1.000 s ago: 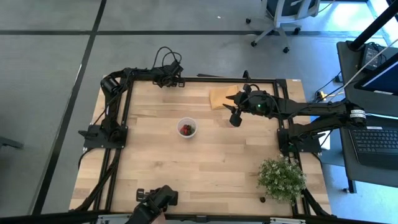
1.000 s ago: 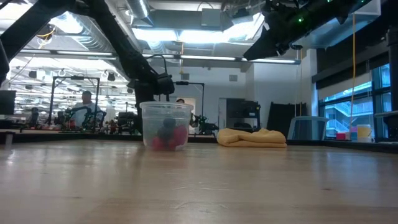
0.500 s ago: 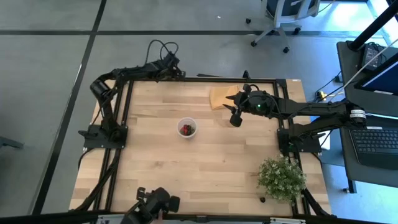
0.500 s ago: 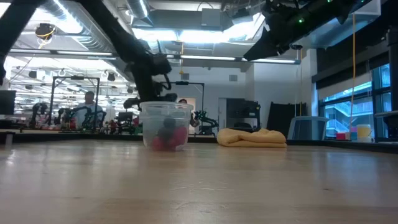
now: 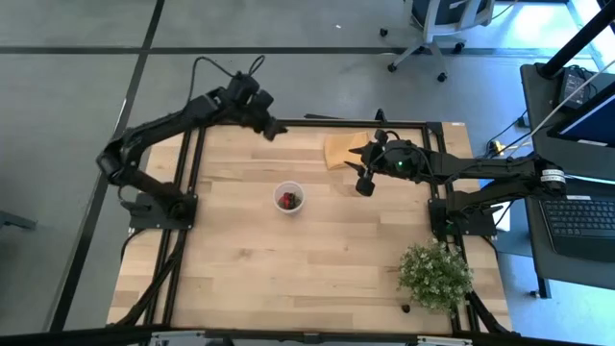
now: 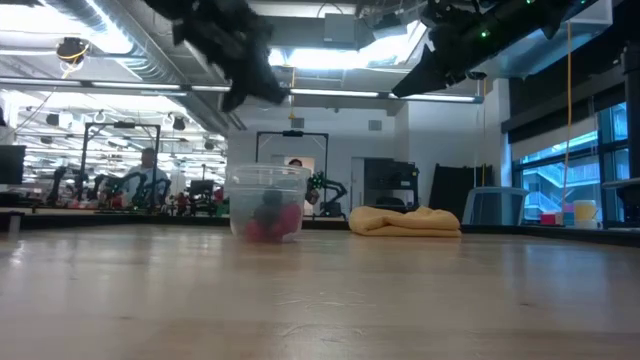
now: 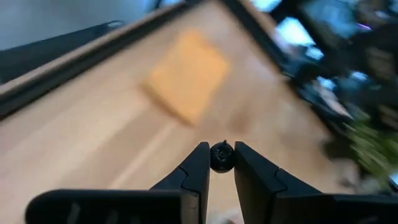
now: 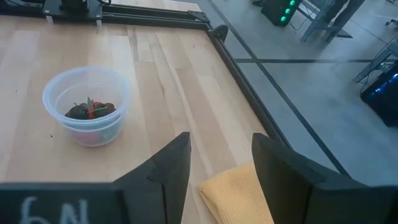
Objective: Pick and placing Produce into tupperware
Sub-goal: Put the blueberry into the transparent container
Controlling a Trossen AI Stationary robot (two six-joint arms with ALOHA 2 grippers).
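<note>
Even, bright overhead light fills the high view; the wooden table (image 5: 307, 221) reads clearly with only soft, short shadows. In the low view, ceiling light strips (image 6: 300, 55) glare white and the windows (image 6: 560, 180) at the right are bright (the near tabletop goes soft). The left arm (image 6: 225, 45) smears dark there. The left wrist view is heavily motion-blurred, the orange cloth (image 7: 186, 84) just a smudge. The right wrist view stays sharp.

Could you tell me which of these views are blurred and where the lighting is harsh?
Left wrist view: the table and orange cloth are smeared, while the dark berry between the fingers is sharper. Low view: the left arm is blurred, and ceiling lights glare. High view and right wrist view: crisp, evenly lit.
</note>
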